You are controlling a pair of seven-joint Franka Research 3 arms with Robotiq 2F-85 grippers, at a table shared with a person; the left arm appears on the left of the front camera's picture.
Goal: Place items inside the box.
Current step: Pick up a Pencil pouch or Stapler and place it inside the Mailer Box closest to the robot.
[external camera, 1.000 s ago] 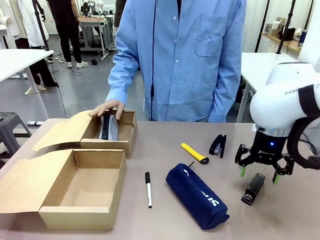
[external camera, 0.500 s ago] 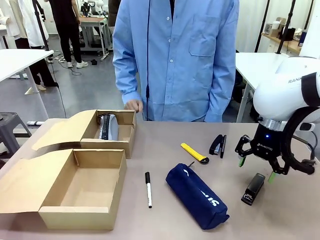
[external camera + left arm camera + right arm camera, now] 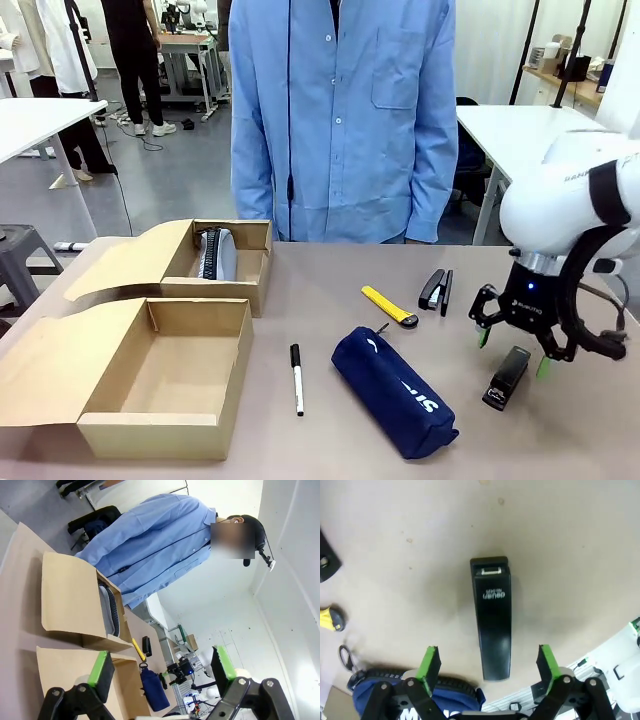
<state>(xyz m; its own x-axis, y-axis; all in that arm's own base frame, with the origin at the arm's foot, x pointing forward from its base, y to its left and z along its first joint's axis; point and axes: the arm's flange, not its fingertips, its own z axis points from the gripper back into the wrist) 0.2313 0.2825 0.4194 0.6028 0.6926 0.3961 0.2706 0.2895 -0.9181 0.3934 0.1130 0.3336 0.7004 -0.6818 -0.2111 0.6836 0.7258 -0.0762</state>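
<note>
My right gripper (image 3: 513, 352) hangs open just above a black stapler (image 3: 508, 377) at the table's right. In the right wrist view this stapler (image 3: 492, 615) lies lengthwise between the green fingertips (image 3: 430, 662), untouched. A navy zip pouch (image 3: 393, 390) lies in the middle, with a white black-capped marker (image 3: 297, 378) to its left. Behind them are a yellow cutter (image 3: 389, 305) and a second stapler (image 3: 436, 290). The box (image 3: 160, 438) stands open at the front left, its lid flap spread to the left. My left gripper (image 3: 161, 665) is open in the air, holding nothing.
A smaller cardboard box (image 3: 250, 285) behind the big one holds a grey and black item (image 3: 215, 255). A person in a blue shirt (image 3: 345, 120) stands at the far edge, hands off the table. Bare tabletop lies between the marker and the box.
The person's hand has left the smaller box and the person has straightened up. My right gripper has turned over the stapler, still open.
</note>
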